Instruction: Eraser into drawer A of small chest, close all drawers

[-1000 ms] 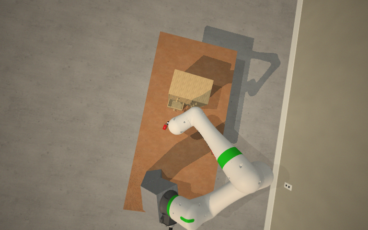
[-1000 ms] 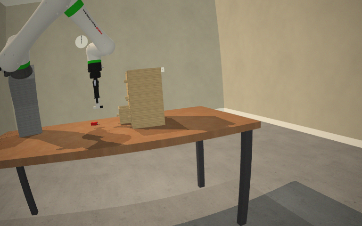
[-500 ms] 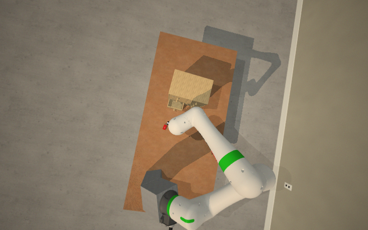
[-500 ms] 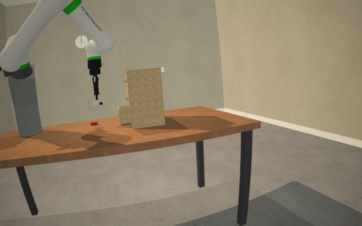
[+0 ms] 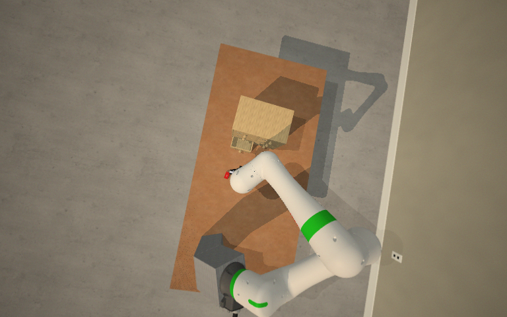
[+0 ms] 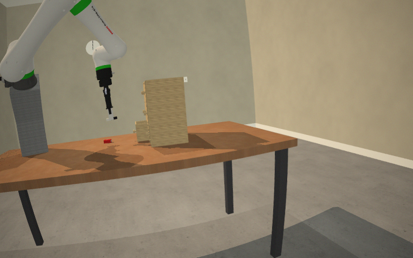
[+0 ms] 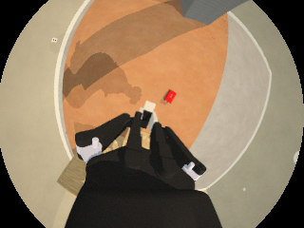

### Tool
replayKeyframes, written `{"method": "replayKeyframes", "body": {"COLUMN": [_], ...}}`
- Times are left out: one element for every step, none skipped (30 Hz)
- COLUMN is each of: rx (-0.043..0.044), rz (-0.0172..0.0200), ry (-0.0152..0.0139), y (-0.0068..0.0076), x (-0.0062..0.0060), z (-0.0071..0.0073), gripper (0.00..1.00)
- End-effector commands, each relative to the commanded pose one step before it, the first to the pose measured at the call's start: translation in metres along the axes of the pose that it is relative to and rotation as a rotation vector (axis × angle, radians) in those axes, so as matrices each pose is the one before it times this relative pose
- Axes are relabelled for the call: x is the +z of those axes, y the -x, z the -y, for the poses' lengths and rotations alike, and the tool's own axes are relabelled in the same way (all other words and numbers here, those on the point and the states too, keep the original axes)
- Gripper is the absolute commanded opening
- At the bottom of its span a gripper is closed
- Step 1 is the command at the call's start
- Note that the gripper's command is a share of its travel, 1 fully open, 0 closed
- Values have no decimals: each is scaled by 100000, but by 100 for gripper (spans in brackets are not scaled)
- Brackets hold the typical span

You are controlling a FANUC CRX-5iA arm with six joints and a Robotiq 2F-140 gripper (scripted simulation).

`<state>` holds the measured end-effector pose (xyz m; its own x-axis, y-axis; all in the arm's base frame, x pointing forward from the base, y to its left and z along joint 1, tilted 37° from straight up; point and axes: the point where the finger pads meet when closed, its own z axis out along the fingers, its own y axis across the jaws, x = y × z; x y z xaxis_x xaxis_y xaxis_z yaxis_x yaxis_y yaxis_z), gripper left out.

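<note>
Gripper (image 5: pixel 236 170) (image 6: pixel 111 114) (image 7: pixel 146 114) closed on eraser (image 5: pixel 232 172) (image 6: pixel 108 118) (image 7: pixel 150 106), above tbl (image 5: pixel 209 123) (image 6: pixel 182 155) (image 7: pixel 190 62), w/ red block (image 5: pixel 226 174) (image 6: pixel 107 141) (image 7: pixel 170 96) below it & chest (image 5: pixel 263 115) (image 6: pixel 166 112) (image 7: pixel 71 177) off to one side, low drawer (image 5: pixel 242 144) (image 6: pixel 142 131) jutting out toward gripper's side; can't read drawer marks.

The gripper (image 5: pixel 235 170) (image 6: pixel 111 117) (image 7: pixel 146 114) has risen (and leans more now).
</note>
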<state>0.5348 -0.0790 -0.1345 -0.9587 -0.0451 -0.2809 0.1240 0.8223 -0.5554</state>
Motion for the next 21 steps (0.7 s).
{"method": "replayKeyframes", "body": {"rx": [143, 1, 7, -6, 0, 5, -5, 0, 0, 1, 2, -3, -1, 1, 0, -5, 5, -3, -5, 15, -18], "rz": [5138, 1558, 1588, 1683, 1674, 1689, 1773, 0, 0, 1722, 1755, 1833, 1728, 1803, 1834, 1766, 1853, 1822, 1824, 1917, 1820], "ry": [-177, -10, -35, 41, -11, -34, 56, 0, 0, -38, -19, 85, -85, 7, 50, -75, 45, -13, -40, 99, -100], "y": [-97, -38, -39, -36, -43, -44, -34, 0, 0, -51, -45, -27, -65, -42, -34, -67, -31, -53, -59, -12, -84], "x": [66, 19, 22, 14, 19, 21, 11, 0, 0, 20, 17, 8, 22, 13, 9, 18, 8, 12, 13, 3, 15], "z": [8, 1, 6, -7, 1, 6, -9, 0, 0, 6, 3, -14, 14, -1, -9, 14, -8, 3, 9, -20, 23], "gripper": [11, 11, 11, 11, 11, 11, 11, 11, 11, 11, 11, 11, 11, 11, 11, 11, 11, 11, 11, 11, 11]}}
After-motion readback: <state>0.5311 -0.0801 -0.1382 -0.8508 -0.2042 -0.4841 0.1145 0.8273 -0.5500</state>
